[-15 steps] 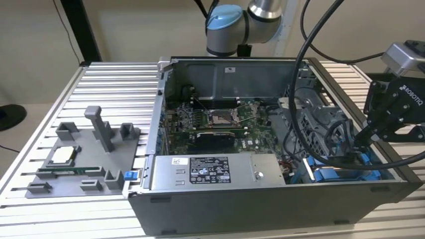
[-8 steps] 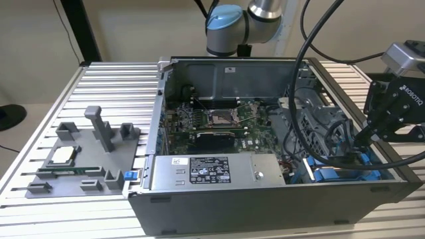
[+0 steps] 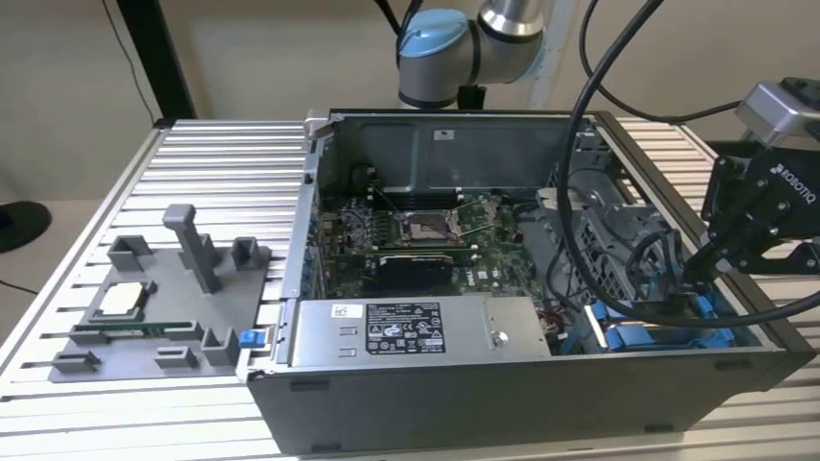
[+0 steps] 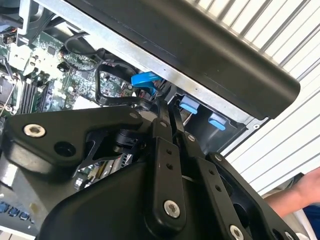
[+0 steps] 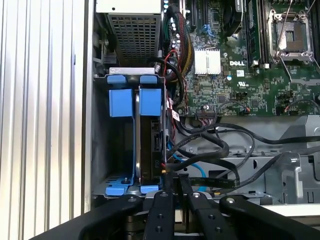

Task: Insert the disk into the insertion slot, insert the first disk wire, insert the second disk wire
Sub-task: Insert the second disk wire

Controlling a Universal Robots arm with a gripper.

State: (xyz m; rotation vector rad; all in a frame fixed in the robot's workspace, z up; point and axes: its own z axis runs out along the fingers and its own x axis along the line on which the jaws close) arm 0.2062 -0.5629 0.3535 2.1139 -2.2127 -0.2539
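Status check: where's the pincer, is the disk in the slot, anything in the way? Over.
Pincer shut, tips at the disk. Disk sits inside the insertion slot. Black cables crowd beside it.

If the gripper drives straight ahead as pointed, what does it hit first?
Probably the black cables right at the gripper's tip, then the edge-on silver disk in its blue plastic carrier; depth unclear.

I count 1 PC case (image 3: pixel 513 403), w/ 1 power box (image 3: pixel 403 331), 1 mainboard (image 3: pixel 423 230), 1 disk (image 5: pixel 150 142). 1 claw (image 5: pixel 174 179), 1 arm (image 3: pixel 443 48). 1 grey parts tray (image 3: pixel 141 317), 1 table (image 3: pixel 218 154). 1 person's hand (image 4: pixel 300 190).
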